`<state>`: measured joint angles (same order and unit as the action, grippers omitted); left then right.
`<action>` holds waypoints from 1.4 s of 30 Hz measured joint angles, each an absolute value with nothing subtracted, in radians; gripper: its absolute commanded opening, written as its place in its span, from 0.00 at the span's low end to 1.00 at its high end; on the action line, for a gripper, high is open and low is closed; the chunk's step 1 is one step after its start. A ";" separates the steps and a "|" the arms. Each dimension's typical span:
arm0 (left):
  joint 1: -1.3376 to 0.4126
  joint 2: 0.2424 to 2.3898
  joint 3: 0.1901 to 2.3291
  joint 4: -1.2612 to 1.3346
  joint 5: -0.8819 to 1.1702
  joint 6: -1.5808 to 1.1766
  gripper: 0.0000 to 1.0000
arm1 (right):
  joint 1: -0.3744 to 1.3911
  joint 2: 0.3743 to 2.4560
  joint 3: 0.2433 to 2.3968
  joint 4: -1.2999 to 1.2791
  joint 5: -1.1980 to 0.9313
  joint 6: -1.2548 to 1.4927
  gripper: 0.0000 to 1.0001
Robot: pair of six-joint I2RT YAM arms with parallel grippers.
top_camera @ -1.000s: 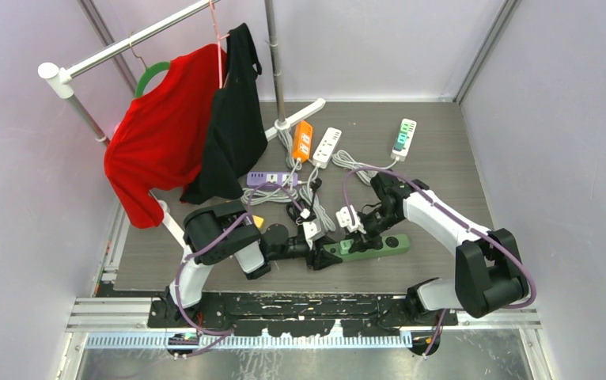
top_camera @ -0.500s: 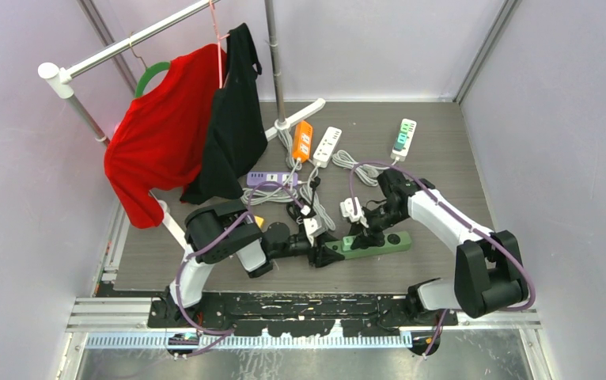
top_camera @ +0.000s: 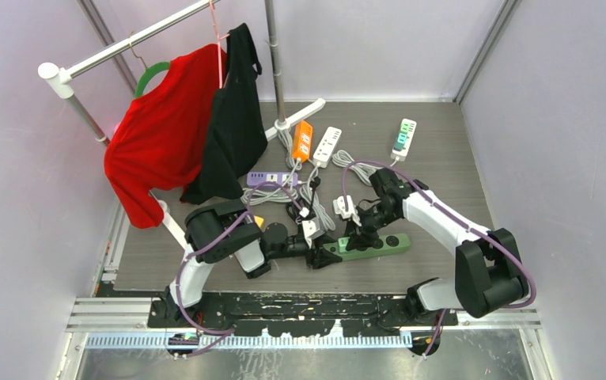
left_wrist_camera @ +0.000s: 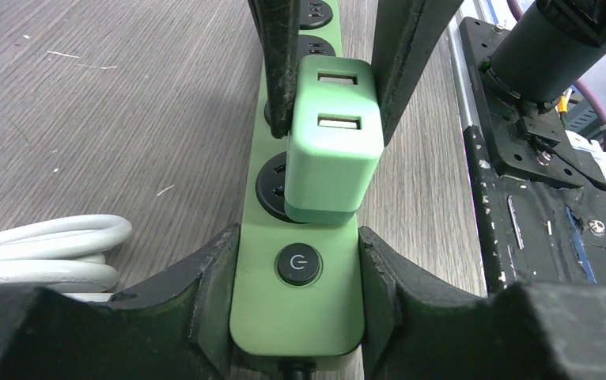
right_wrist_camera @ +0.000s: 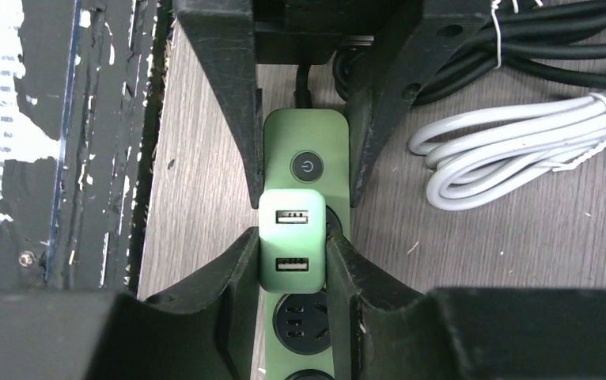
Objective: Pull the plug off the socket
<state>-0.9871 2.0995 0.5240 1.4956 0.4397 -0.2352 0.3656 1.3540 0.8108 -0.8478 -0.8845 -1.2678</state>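
So here's how it sat: the green power strip (top_camera: pixel 379 245) lay flat on the table (top_camera: pixel 442 158), around 5 o'clock from the table's middle in the overhead view. The left gripper (left_wrist_camera: pixel 297 235) was pinched narrow on the strip's cord end, one finger on each long side, right by the round power button (left_wrist_camera: pixel 297 264).

The plug (left_wrist_camera: pixel 333 158), a pale green charger block with two USB ports, sat over the socket at 12 o'clock from that button in the left wrist view. The right gripper (right_wrist_camera: pixel 292 249) was clamped on it, fingers flat against its two sides. Honestly couldn't tell whether the prongs had lifted at all. A free socket (right_wrist_camera: pixel 293 313) showed at 6 o'clock of the plug in the right wrist view.

A bundled white cable (right_wrist_camera: pixel 505 150) lay at 3 o'clock of the strip there, not touching it. Up at 12 o'clock on the table were an orange strip (top_camera: pixel 303 140) and a white strip (top_camera: pixel 327 146), with a red shirt (top_camera: pixel 161 134) hanging at 10 o'clock.
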 measured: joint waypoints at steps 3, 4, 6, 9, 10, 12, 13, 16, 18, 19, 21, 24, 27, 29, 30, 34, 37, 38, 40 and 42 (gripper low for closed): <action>-0.987 2.099 0.524 1.495 0.442 -0.236 0.00 | 0.366 1.354 0.811 -0.825 -0.869 -1.189 0.01; -0.986 2.099 0.524 1.495 0.442 -0.236 0.00 | 0.364 1.354 0.811 -0.824 -0.869 -1.184 0.01; -0.986 2.099 0.525 1.495 0.441 -0.239 0.00 | 0.346 1.354 0.812 -0.836 -0.872 -1.200 0.01; -0.986 2.099 0.527 1.495 0.436 -0.255 0.00 | 0.319 1.355 0.812 -0.863 -0.889 -1.260 0.01; -0.986 2.099 0.528 1.495 0.435 -0.258 0.00 | 0.310 1.356 0.813 -0.876 -0.897 -1.285 0.01; -0.986 2.099 0.529 1.495 0.433 -0.265 0.00 | 0.300 1.362 0.816 -0.899 -0.911 -1.340 0.01; -0.986 2.099 0.529 1.495 0.432 -0.266 0.00 | 0.297 1.367 0.818 -0.915 -0.919 -1.374 0.01; -0.986 2.099 0.529 1.496 0.432 -0.265 0.00 | 0.294 1.384 0.829 -0.954 -0.932 -1.454 0.01; -0.986 2.099 0.529 1.496 0.433 -0.263 0.00 | 0.304 1.389 0.831 -0.966 -0.938 -1.484 0.01; -0.986 2.099 0.529 1.496 0.435 -0.261 0.00 | 0.310 1.390 0.831 -0.967 -0.939 -1.488 0.01; -0.986 2.099 0.528 1.495 0.440 -0.254 0.00 | 0.329 1.390 0.833 -0.952 -0.933 -1.464 0.01; -0.984 2.099 0.527 1.496 0.448 -0.249 0.00 | 0.357 1.381 0.833 -0.901 -0.909 -1.358 0.01; -0.981 2.100 0.527 1.496 0.457 -0.250 0.00 | 0.371 1.375 0.833 -0.856 -0.889 -1.232 0.01; -0.979 2.100 0.527 1.496 0.462 -0.250 0.00 | 0.374 1.374 0.833 -0.835 -0.878 -1.167 0.01; -0.979 2.101 0.527 1.496 0.463 -0.250 0.00 | 0.374 1.374 0.833 -0.826 -0.875 -1.139 0.01; -0.976 2.102 0.527 1.499 0.464 -0.262 0.00 | 0.348 1.374 0.833 -0.817 -0.875 -1.091 0.01; -0.974 2.102 0.531 1.499 0.462 -0.281 0.00 | 0.326 1.374 0.833 -0.830 -0.890 -1.110 0.01; -0.974 2.102 0.532 1.499 0.462 -0.285 0.00 | 0.318 1.374 0.833 -0.841 -0.899 -1.135 0.01; -0.974 2.102 0.533 1.499 0.461 -0.289 0.00 | 0.305 1.374 0.833 -0.869 -0.914 -1.202 0.01; -0.974 2.102 0.533 1.499 0.459 -0.292 0.00 | 0.298 1.375 0.833 -0.892 -0.926 -1.267 0.01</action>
